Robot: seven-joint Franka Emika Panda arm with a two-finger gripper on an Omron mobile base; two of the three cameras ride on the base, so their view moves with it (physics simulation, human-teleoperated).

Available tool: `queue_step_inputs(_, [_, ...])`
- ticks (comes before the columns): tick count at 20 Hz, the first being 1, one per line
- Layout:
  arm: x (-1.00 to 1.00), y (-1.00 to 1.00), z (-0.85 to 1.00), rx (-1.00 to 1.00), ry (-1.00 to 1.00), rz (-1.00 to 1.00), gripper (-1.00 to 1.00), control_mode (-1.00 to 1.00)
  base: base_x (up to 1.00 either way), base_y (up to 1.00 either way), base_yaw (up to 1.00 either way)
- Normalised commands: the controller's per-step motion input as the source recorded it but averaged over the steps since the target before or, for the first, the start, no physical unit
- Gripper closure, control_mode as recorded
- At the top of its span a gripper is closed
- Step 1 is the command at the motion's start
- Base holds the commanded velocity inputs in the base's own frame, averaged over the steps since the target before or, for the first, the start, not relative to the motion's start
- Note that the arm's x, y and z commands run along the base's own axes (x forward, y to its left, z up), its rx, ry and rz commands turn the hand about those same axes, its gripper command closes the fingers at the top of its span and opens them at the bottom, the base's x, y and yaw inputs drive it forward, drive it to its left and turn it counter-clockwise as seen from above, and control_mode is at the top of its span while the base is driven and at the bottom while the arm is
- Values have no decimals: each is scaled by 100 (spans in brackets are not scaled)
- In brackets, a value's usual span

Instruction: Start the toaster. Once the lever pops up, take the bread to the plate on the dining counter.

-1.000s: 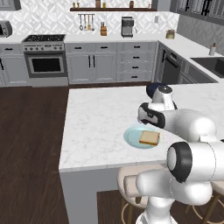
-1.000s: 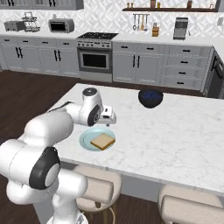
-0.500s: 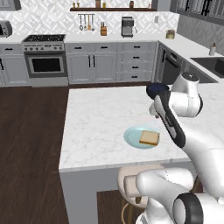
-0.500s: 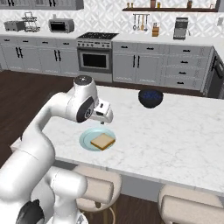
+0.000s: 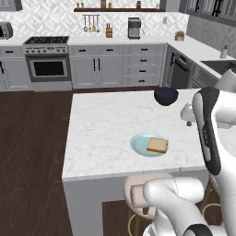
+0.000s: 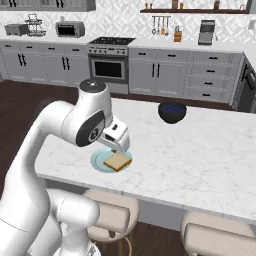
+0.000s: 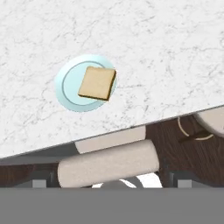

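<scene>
Fingers of the gripper [image 6: 119, 145] are spread wide with nothing between them, raised above the dining counter [image 5: 101, 124]. On the plate [image 5: 138, 144] lies the bread [image 5: 157, 145], its right edge hanging over the rim. To finish well, I judge the arm should withdraw straight up, away from the slice and the dark blue bowl [image 5: 166, 96].

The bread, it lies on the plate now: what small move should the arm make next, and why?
Probably only a small retreat, up and away from the dining counter. The bread rests on the plate, one corner slightly over the rim, and the gripper is open above it and holds nothing. The delivery looks done, so no new grasp seems needed.
</scene>
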Motion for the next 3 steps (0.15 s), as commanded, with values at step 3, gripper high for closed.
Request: queue_step_inputs(3, [-100,-30,22,7,19,-14,-100,-100,0,0,0])
